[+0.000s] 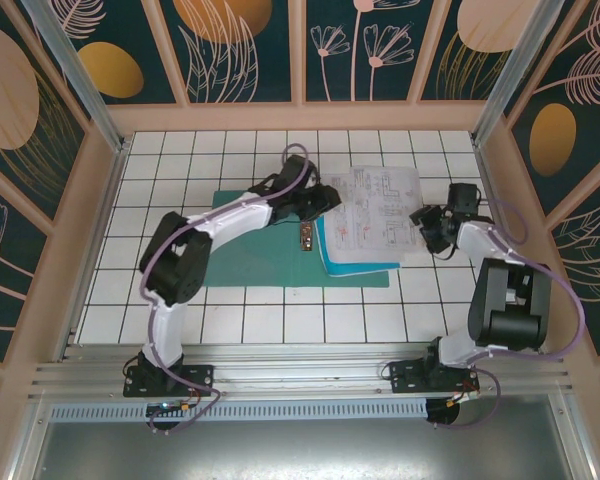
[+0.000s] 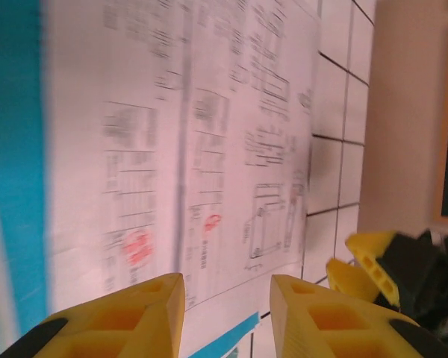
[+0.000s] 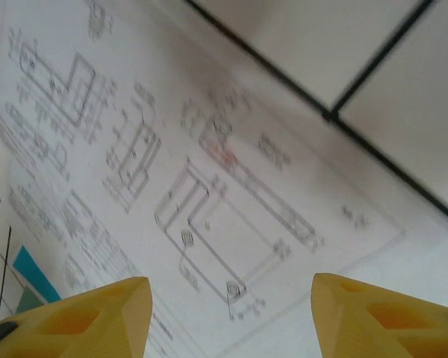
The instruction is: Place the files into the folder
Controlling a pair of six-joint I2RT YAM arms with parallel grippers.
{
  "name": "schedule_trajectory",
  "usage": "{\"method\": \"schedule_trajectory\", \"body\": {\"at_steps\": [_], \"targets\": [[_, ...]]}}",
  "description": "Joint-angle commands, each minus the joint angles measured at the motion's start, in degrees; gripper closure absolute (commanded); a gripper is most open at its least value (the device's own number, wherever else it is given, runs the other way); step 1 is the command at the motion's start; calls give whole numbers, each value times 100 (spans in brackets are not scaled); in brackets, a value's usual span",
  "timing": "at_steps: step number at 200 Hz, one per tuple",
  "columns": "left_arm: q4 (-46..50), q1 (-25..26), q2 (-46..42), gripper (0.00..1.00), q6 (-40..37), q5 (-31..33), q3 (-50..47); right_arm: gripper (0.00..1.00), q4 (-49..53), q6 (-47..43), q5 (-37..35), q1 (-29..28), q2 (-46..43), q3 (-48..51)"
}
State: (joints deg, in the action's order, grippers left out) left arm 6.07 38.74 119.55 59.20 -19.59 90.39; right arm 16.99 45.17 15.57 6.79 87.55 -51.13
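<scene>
Two pairs of yellow fingers flank the files, a few printed white sheets lying on a bright cyan sheet toward the right of the white-tiled desk. The dark teal folder lies flat just to their left, and its right end appears to run under the cyan sheet.

The left fingers hang over the sheets' left side with a moderate gap between them; print shows through that gap, and nothing I can make out is pinched. The right fingers stand wide apart low over the opposite edge, where a line drawing sits beneath them; they hold nothing.

I judge this to be the approach to a first grasp; none of the files is in the folder yet. The next move calls for getting under an edge of very thin paper lying flat, then pinching it without creasing the sheet or dragging the cyan one along. The folder's cover must also be lifted to admit them; whether it lies open or shut I cannot tell.
</scene>
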Motion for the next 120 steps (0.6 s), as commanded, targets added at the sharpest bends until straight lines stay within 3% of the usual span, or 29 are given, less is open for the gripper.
{"method": "schedule_trajectory", "body": {"at_steps": [1,37,120], "targets": [[-7,113,633,64,-332,-529,577,41,165,-569,51,107,452,-445],[114,159,1265,63,-461,-601,1151,42,85,-618,117,230,998,-762],[95,223,1662,61,-527,-636,924,42,14,-649,192,189,1563,-868]]}}
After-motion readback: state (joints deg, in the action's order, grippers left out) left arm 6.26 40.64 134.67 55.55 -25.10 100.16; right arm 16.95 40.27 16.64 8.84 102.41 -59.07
